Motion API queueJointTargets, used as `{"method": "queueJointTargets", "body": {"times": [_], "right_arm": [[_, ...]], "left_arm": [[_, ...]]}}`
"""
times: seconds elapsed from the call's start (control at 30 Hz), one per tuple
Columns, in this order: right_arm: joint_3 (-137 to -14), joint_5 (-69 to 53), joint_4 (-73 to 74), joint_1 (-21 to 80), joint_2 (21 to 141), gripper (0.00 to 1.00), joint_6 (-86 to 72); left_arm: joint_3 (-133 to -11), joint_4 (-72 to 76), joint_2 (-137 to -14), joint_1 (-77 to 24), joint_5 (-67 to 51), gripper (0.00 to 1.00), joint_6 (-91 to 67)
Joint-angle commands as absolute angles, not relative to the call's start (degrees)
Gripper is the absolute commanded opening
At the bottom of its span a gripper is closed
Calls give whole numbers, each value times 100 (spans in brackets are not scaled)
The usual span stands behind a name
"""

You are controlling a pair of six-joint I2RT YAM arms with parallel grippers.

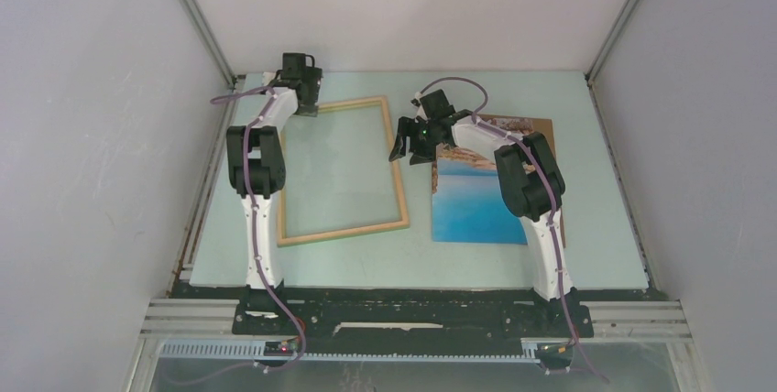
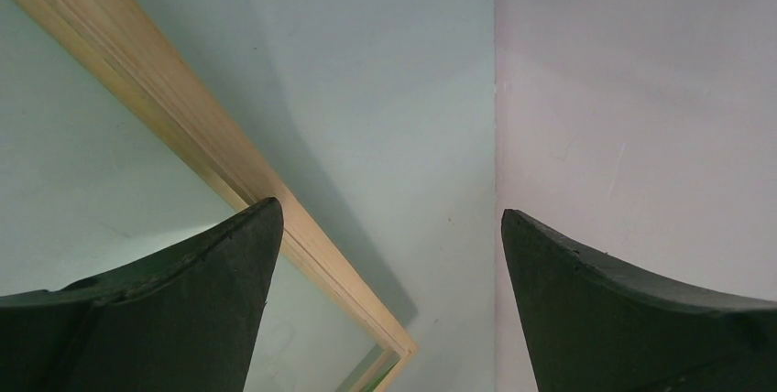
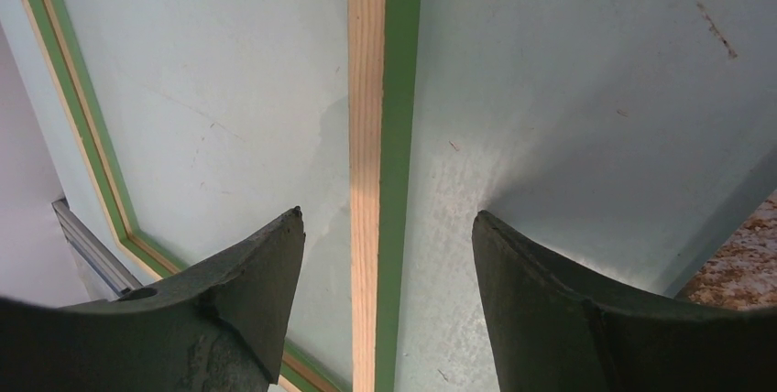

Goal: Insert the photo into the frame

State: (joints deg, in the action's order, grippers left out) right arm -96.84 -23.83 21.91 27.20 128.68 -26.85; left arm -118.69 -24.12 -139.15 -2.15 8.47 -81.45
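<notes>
Frame-handling step. Thin pale-wood, green-edged rectangular frame (image 1: 344, 230) lies flat on the table; blue seaside photo print (image 1: 476, 209) lies just to its right. Right gripper (image 3: 387, 216) is spread astride the frame's right rail; left gripper (image 2: 389, 216) is spread and empty. Next: pinch the rail squarely.

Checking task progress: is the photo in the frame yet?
Out. The photo lies flat right of the frame, whose opening shows bare table.

The right end effector (image 3: 387, 216) gapes; one frame (image 3: 371, 62) rail (wood face, green edge) runs between its fingers, over the table (image 3: 568, 90).
</notes>
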Motion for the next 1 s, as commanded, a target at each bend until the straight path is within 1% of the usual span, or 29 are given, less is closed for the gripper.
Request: {"method": "queueJointTargets", "body": {"times": [0.0, 0.2, 0.4, 0.63, 0.7, 0.97], "right_arm": [[-9832, -2110, 2434, 2752, 12815, 75, -2467], [-9845, -2120, 2452, 2727, 12806, 76, -2459], [-9865, -2217, 2431, 2674, 12859, 75, -2509], [-10028, -2342, 2444, 2668, 13024, 66, -2540], [-10121, -2366, 2506, 2684, 13086, 61, -2516], [-10344, -2417, 2622, 2754, 13222, 53, -2420]], "left_arm": [[-11722, -3214, -13626, -185, 1041, 100, -7914], [-11984, -2942, -13658, -268, 989, 100, -7276], [-11856, -3347, -13610, -306, 1068, 100, -7321], [-11804, -3396, -13565, -391, 983, 100, -7287], [-11797, -3460, -13478, -433, 1061, 100, -7243], [-11657, -3444, -13362, -492, 1142, 100, -7106]]}}
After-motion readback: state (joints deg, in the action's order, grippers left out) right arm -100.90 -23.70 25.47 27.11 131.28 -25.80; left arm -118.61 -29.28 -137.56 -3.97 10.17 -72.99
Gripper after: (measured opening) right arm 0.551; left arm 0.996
